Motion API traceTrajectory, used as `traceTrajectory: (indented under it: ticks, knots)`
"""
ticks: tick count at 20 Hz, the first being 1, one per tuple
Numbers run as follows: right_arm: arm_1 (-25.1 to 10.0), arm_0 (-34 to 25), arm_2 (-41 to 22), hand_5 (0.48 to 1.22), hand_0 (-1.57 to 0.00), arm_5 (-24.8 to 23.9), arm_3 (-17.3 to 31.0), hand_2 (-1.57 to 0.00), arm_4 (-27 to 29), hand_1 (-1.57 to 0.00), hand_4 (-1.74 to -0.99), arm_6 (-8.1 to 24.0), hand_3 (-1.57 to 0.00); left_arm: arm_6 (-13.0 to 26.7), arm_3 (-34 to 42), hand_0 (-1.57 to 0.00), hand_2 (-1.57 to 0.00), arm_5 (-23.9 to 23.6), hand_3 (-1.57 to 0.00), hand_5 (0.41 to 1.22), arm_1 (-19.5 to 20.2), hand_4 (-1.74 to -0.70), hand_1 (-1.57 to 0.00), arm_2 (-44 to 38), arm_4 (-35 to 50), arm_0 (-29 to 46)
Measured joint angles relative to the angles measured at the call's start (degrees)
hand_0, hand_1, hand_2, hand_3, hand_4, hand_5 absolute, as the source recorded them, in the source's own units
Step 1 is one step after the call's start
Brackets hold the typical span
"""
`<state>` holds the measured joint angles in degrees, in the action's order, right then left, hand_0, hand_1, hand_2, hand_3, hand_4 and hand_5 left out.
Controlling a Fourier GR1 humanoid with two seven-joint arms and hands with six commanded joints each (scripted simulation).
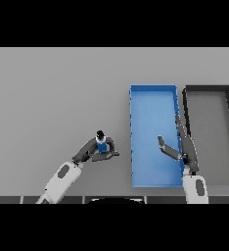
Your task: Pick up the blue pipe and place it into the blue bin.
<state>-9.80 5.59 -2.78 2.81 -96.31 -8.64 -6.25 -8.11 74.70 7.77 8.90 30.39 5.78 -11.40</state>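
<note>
Left hand point(98, 149), reaching in from the lower left, sits on the grey table point(53, 98) with fingers and thumb curled round the blue pipe point(102, 145). Pipe is small, upright in the grasp, dark cap at its top; it is left of the bins, well short of the blue one. Right hand point(177, 147) comes up from the lower right edge, fingers straight and relaxed, holding nothing. Thumb juts left over the blue floor; long fingers lie along the blue bin's right wall, pointing away from the robot. Blue bin point(153, 88): long rectangular tray, right of centre, nothing inside but the hand above it. Dark grey bin point(207, 88) just beside it on the right, same length, walls nearly touching.
</note>
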Motion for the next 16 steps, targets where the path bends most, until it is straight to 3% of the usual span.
traceTrajectory:
  ticks: [1,3,6,9,16]
  knots:
    - [0.2,0.5,-0.3,0.66,0.0,0.3,-0.4,0.0,0.1,0.0,-1.233,-0.8,0.0,0.1,-0.3,-1.07,-1.21,0.1,-1.19,1.062,-0.6,-1.58,-1.15,0.3,-0.3,-0.4]
    - [-0.1,0.0,0.2,0.651,0.0,0.3,-0.2,0.0,0.6,0.0,-1.224,0.7,0.0,-1.1,0.1,-1.25,-1.34,-1.1,-1.33,1.119,-0.7,-1.53,-1.3,1.1,-1.6,0.0]
    - [0.4,-0.4,0.1,0.635,0.0,0.6,0.4,0.0,1.1,0.0,-1.22,0.5,0.0,-1.9,1.4,-1.41,-1.45,-2.4,-1.45,1.169,-1.1,-1.49,-1.43,1.3,-2.9,0.3]
    - [0.7,-0.3,-0.3,0.63,0.0,0.9,0.3,0.0,1.0,0.0,-1.225,0.4,0.0,-3.5,4.1,-1.49,-1.51,-2.7,-1.51,1.194,-1.4,-1.47,-1.5,0.7,-3.2,0.2]
    - [0.1,-0.8,-0.5,0.643,0.0,0.2,0.1,0.0,-0.5,0.0,-1.184,0.8,0.0,-1.3,12.5,-1.55,-1.56,-0.6,-1.56,1.215,-3.1,-1.47,-1.56,0.3,-2.5,-2.0]
